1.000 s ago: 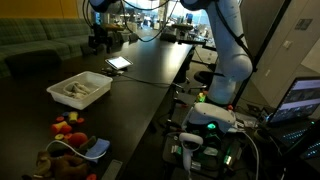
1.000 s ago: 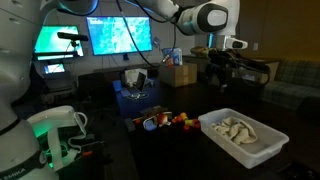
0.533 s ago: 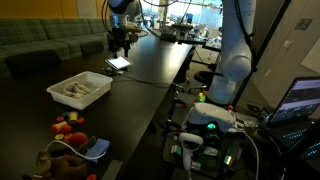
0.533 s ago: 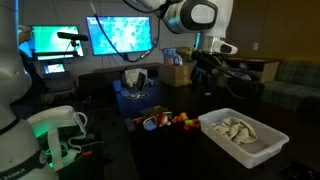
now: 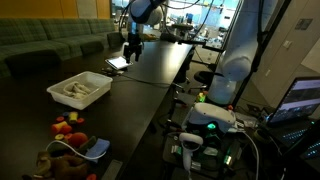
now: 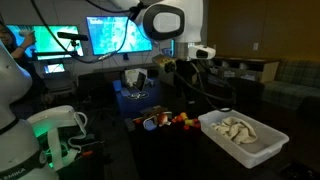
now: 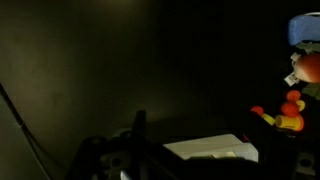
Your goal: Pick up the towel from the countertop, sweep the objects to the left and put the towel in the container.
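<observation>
Pale towel (image 6: 236, 127) in container (image 6: 262, 153), jaws well apart

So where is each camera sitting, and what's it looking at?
An exterior view: by the countertop end, looking along it past the objects and container to the gripper; white arm base shows.
An exterior view: across from the screens, facing the container; arm and gripper show.
Wrist view: on the wrist, facing the dark countertop; gripper parts show.
All three share the objects.
</observation>
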Robot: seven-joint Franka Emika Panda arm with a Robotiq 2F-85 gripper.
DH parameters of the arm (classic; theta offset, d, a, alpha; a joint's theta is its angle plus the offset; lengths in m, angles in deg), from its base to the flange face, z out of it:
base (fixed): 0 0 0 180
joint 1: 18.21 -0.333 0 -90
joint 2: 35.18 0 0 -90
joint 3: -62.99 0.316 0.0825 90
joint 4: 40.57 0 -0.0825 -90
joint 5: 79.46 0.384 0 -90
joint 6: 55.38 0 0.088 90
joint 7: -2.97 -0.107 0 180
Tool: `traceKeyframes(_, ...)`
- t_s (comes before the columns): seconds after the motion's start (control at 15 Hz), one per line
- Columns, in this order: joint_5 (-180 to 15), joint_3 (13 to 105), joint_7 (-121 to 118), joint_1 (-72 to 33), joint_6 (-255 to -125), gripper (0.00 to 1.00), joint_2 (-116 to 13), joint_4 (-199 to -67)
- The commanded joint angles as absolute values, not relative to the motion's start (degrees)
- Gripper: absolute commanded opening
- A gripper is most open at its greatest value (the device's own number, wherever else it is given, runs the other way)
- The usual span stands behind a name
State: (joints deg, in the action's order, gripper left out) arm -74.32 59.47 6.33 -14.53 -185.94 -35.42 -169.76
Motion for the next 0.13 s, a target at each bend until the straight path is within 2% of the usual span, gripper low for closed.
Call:
traceKeyframes(0.0, -74.36, 59.47, 6.6, -14.65, -188.41, 1.0, -33.89, -172.51)
traceKeyframes(0.07, -74.36, 59.48, 6.79, -14.72, -189.88, 1.0, -32.67, -174.6)
